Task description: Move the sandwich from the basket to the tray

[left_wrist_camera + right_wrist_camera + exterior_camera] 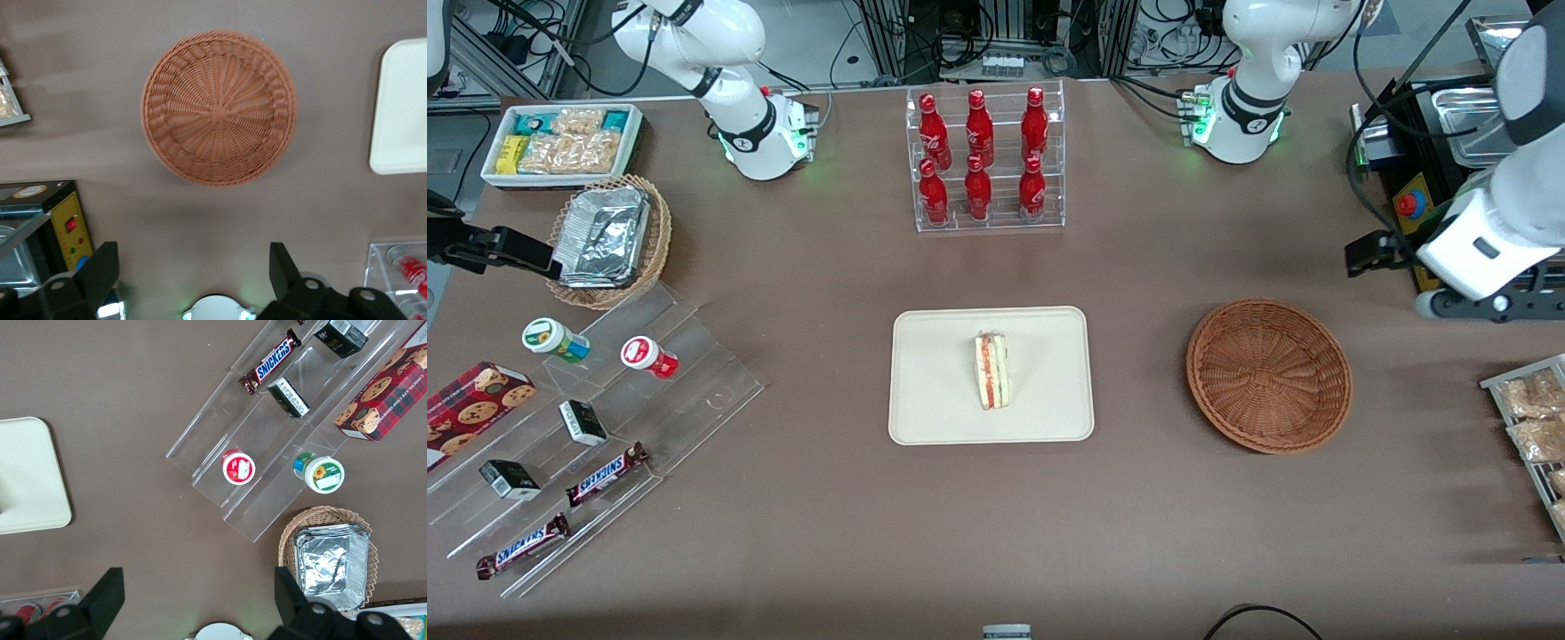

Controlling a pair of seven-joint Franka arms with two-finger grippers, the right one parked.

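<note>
The sandwich [992, 370], a white wedge with red and green filling, lies on its side in the middle of the cream tray [934, 418]. The round reddish-brown wicker basket [1268, 374] stands beside the tray, toward the working arm's end, and is empty. In the left wrist view the empty basket [219, 107] shows whole, with a corner of the tray [402, 110] at the edge. My gripper [193, 273] hangs high above the table, a little farther from the front camera than the basket. It is open, with nothing between its fingers [101, 268]. In the front view the gripper [1371, 252] sits beside a black control box.
A clear rack of red bottles [987, 160] stands farther back than the tray. A black box with a red button [1407, 204] and a packet rack [1534, 427] sit at the working arm's end. A tan foil-filled basket [609, 240], a white snack box [560, 142] and acrylic steps [587, 418] occupy the parked arm's end.
</note>
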